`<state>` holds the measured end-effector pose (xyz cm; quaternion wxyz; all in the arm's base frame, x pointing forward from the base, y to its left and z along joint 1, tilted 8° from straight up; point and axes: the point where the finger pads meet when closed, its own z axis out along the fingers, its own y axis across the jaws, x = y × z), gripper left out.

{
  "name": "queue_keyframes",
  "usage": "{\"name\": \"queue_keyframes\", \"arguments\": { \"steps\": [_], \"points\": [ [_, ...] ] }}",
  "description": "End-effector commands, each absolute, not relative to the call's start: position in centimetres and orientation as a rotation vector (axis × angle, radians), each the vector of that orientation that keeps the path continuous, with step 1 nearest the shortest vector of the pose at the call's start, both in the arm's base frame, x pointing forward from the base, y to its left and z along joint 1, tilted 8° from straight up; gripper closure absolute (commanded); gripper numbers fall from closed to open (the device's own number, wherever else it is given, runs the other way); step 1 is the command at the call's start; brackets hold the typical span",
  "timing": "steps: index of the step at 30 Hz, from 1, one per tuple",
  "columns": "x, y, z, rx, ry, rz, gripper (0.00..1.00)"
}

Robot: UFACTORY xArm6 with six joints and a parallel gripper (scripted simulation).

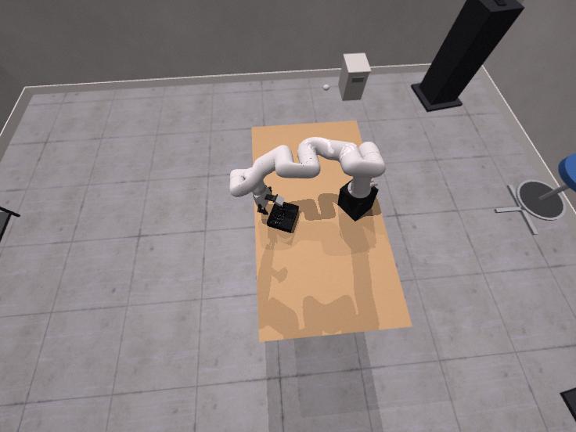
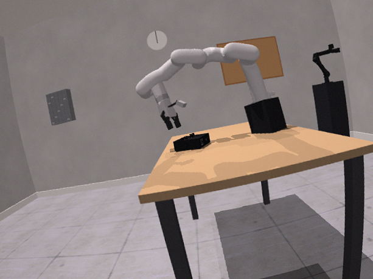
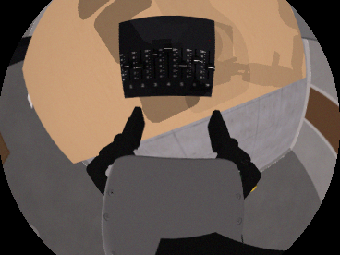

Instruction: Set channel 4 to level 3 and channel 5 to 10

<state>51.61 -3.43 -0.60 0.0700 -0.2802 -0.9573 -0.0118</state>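
The lighting desk (image 1: 283,217) is a small black box standing on the wooden table near its left edge; it also shows in the exterior view (image 2: 191,142). In the wrist view the desk (image 3: 166,57) lies ahead of the fingers, with a row of several faders (image 3: 168,64) whose caps sit at different heights; the levels are too small to read. My gripper (image 2: 171,122) hangs well above the desk, over the table's left edge, and also shows in the top view (image 1: 263,207). Its two black fingers stand wide open and empty.
The arm's black base block (image 2: 264,115) stands on the table to the right of the desk. The table edge runs just below the desk in the wrist view, with floor beyond. A black pedestal (image 2: 330,107) stands off the table at right.
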Motion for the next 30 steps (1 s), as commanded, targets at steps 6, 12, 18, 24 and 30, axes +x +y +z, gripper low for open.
{"name": "queue_keyframes", "arguments": {
  "steps": [6, 12, 18, 24, 30],
  "points": [
    [51.3, -2.8, 0.6, -1.106, -2.830, 0.026, 0.00],
    [49.7, -1.5, 2.4, -1.564, -2.685, 0.097, 0.00],
    [46.7, -0.3, 4.1, -1.908, -2.500, 0.106, 0.00],
    [44.9, 0.2, 4.8, -2.179, -2.328, 0.100, 0.00],
    [43.7, 0.5, 5.1, -2.475, -2.154, 0.056, 0.00]
  ]
}}
